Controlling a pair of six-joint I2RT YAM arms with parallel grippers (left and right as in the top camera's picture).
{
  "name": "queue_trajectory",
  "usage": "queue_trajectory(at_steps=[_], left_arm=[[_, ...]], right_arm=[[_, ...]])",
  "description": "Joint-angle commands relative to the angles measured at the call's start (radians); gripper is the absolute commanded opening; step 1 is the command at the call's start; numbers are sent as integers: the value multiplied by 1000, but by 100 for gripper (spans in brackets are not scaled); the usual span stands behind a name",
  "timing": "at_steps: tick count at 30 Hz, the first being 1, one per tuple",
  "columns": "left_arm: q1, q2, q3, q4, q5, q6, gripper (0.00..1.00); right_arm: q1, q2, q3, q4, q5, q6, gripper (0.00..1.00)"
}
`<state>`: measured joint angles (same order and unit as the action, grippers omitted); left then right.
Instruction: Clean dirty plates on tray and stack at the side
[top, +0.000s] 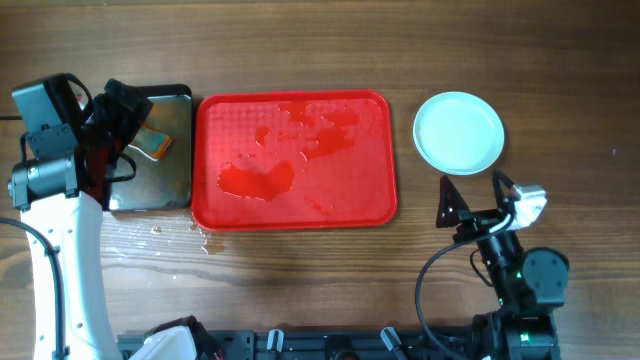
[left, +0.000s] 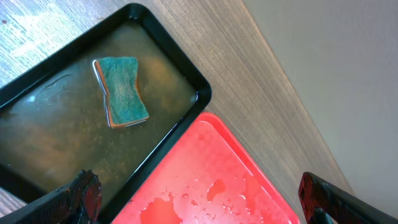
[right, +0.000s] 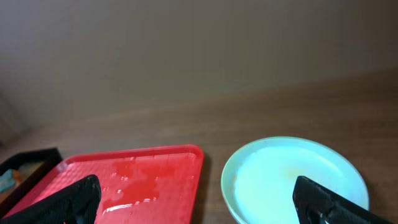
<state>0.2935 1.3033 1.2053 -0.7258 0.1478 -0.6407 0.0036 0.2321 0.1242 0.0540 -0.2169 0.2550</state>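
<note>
**Plates beside the wet red tray, both pincers open**

Overhead: the tray (top: 295, 160) lies mid-desk (top: 300, 50), its red surface wet with puddles and drops. The plates (top: 459, 132) sit on the desk just to its right, apart from it. They show as one pale round disc, and how many are stacked cannot be told. A black tray (top: 170, 190) touches the red tray's left edge and holds a sponge (top: 155, 143). The left pincer (top: 120, 135) hangs over the black tray, and the right pincer (top: 487, 205) is near the plates.

Left wrist: the fingers stand wide apart with nothing between them. The teal sponge lies flat in murky water.

Right wrist: the fingers are spread wide and grip nothing. The top plate looks clean.
</note>
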Motion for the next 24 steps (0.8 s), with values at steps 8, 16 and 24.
queue_trajectory(at_steps=[8, 16, 24], left_arm=[[-1, -7, -1, 2, 9, 5, 100], [-1, -7, -1, 2, 9, 5, 100], [-1, -7, -1, 2, 9, 5, 100]], right_arm=[[-69, -227, -119, 28, 14, -12, 100], [-69, -230, -119, -51, 150, -21, 100], [-68, -230, -119, -54, 162, -124, 100]])
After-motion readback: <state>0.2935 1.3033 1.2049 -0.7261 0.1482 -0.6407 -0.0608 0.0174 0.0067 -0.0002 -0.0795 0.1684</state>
